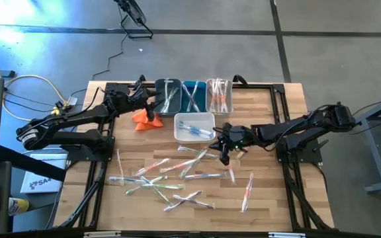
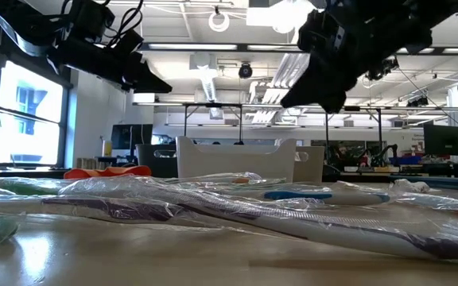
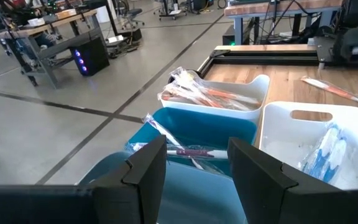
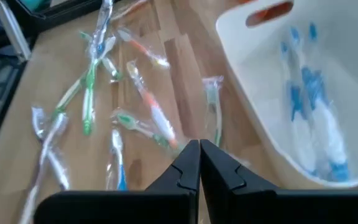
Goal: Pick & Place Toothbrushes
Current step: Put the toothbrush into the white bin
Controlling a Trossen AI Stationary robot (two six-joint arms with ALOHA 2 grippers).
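Observation:
Several wrapped toothbrushes (image 1: 167, 177) with green, blue, orange and whitish handles lie scattered flat on the wooden table; they also show in the right wrist view (image 4: 151, 109). My right gripper (image 1: 224, 149) is shut, above the table between the white bin (image 1: 194, 118) and the loose brushes. In its own view (image 4: 199, 155) I see nothing between its fingers. My left gripper (image 1: 151, 104) is open and empty at the far row of bins. In its own view (image 3: 197, 171) it hovers over the dark teal bin (image 3: 104, 180).
Three bins stand in a row at the far edge: dark teal (image 1: 169, 96), blue (image 1: 192, 96), and clear with orange brushes (image 1: 219, 96). The white bin in front of them holds blue brushes (image 4: 312, 124). An orange folded cloth (image 1: 145, 118) lies left of it. One orange brush (image 1: 247, 192) lies apart at the right.

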